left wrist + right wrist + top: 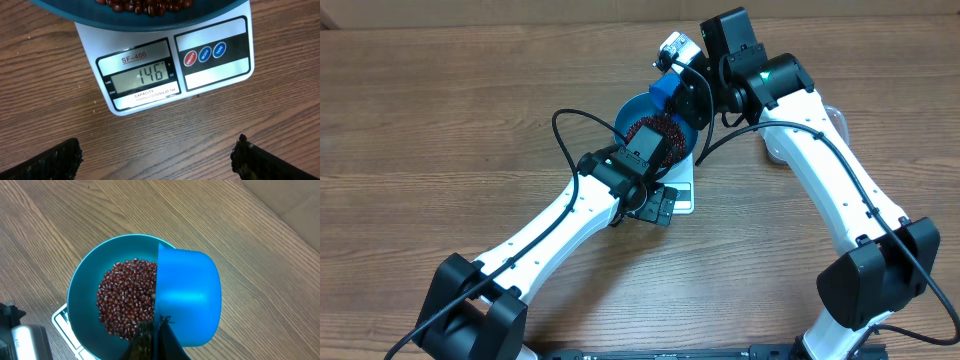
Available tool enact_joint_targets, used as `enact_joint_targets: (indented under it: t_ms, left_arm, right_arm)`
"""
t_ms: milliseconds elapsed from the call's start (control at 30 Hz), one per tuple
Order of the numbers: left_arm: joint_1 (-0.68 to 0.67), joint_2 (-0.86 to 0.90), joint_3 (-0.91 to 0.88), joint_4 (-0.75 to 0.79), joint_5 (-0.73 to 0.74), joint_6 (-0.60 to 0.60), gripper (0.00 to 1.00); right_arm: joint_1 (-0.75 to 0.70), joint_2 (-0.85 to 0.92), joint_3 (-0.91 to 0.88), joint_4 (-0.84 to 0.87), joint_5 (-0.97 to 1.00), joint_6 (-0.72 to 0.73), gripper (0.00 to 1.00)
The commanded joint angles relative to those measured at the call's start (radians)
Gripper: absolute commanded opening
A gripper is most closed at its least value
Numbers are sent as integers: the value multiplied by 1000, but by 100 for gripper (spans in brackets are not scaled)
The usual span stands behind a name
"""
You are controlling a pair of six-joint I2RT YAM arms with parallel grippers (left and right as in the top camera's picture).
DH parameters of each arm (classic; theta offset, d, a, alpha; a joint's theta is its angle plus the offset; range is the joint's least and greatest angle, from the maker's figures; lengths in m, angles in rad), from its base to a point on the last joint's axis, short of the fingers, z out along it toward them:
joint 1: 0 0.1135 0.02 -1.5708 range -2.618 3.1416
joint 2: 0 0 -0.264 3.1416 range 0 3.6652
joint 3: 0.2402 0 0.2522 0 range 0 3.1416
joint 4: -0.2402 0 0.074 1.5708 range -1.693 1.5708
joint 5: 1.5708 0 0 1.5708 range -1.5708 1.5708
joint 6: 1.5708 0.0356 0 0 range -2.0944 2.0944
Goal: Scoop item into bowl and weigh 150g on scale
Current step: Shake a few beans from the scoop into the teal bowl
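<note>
The beans (127, 297) lie in a loose dark red-brown heap in the bottom of the blue bowl (80, 287), spread more toward one side than the other. The bowl sits on the white scale (215, 75), its rim overhanging the scale's front panel. The display (142, 75) reads 146, and 3 round buttons sit to its right. The scale stands on the wooden table (440, 120), roughly midway between the left and right edges and nearer the far edge than the near one.

Over the bowl hangs a blue scoop (187, 300), covering part of its rim - the right gripper (152, 337) is clenched on the scoop's handle. The left gripper (157, 160) hovers over the table just in front of the scale, released, its 2 dark fingers (55, 162) spread wide and holding nothing - its camera looks straight at the display.
</note>
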Motion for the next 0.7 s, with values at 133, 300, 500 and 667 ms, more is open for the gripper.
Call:
enact_joint_targets:
  t_ms: [133, 300, 500, 667]
  left_arm:
    - [-4, -20, -10, 1, -11, -10, 100]
    - [-4, -20, -10, 1, -11, -10, 100]
    - [-4, -20, -10, 1, -11, -10, 99]
    - [-4, -20, -10, 1, -11, -10, 99]
  right_arm:
    - [20, -5, 29, -4, -52, -2, 4]
    - [22, -5, 29, 10, -50, 17, 4]
    - [19, -5, 29, 9, 21, 23, 4]
    - [20, -5, 29, 6, -31, 44, 4]
